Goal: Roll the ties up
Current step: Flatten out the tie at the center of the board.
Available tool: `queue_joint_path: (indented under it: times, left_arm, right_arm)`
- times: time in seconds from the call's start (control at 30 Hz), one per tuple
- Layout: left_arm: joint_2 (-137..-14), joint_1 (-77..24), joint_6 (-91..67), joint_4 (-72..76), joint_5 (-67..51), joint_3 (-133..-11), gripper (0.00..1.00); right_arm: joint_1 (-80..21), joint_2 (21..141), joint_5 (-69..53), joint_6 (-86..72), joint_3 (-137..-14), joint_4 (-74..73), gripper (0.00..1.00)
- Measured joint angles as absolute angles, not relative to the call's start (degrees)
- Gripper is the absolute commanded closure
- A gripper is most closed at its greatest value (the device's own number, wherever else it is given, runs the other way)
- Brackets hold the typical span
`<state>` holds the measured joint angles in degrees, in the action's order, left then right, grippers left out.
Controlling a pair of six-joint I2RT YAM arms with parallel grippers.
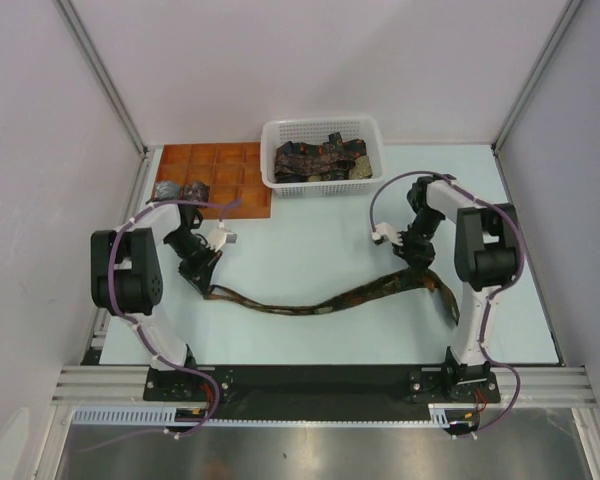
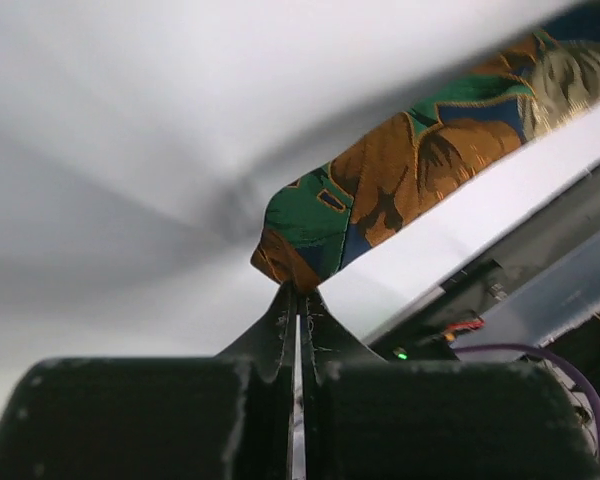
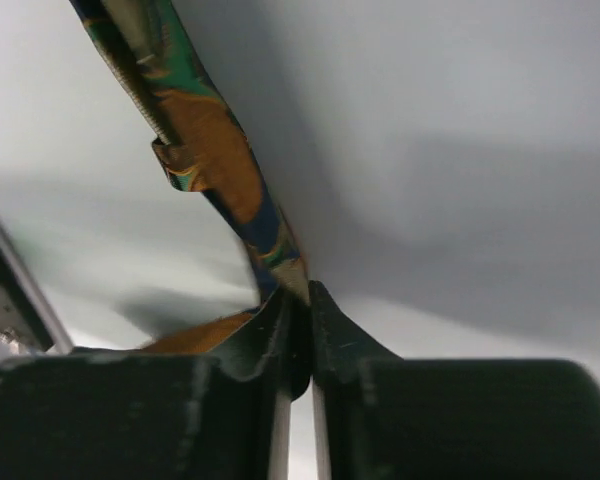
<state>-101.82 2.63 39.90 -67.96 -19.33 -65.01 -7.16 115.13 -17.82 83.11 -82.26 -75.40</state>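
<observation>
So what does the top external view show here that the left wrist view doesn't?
Only top external: the whole tie, the right gripper at its far end, the basket and the orange tray. Only left wrist: the tie's green and orange pattern close up, its end pinched in the shut left gripper. Both: the tie and the left gripper.

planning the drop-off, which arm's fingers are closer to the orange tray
Left. Left fingers, pinching the tie, sit just before the orange tray; right fingers hold the tie far to the tray's right.
</observation>
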Motion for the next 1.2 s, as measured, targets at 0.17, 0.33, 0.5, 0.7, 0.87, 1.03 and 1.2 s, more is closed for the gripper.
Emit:
queue_joint_path:
  times: [0.17,0.33,0.5,0.7,0.87,1.03,1.2]
  left_arm:
    - [-110.5,5.1,38.4,-66.7,-16.5,-74.7,0.78]
    - [-112.4,8.2,37.9,-66.0,-16.5,-79.1,0.37]
    - [-108.5,10.4,39.3,-66.3,-21.5,-79.1,0.17]
    - [-93.8,9.2,41.8,-62.7,-25.7,-75.0,0.14]
    - [-84.6,0.4,45.9,-58.4,-23.7,-67.8,0.17]
    - [-85.4,-5.0,50.0,-56.7,-21.1,-61.2,0.18]
    - [-86.0,-4.9,56.9,-54.2,-18.9,-59.5,0.09]
  right_arm:
    - [-7.2,123.9,-17.5,79.5,-92.7,-77.3,0.48]
    - [-5.3,124.5,-18.0,77.0,-97.7,-76.8,0.22]
    - [1.3,124.4,-19.0,73.5,-99.9,-76.4,0.01]
    - [11.2,121.2,-19.1,68.8,-99.2,-76.1,0.07]
    - [12.4,115.9,-19.2,65.9,-98.5,-76.2,0.10]
    - [12.0,114.7,-19.2,64.1,-98.0,-76.5,0.13]
    - [9.7,115.0,-22.2,61.0,-98.0,-76.5,0.14]
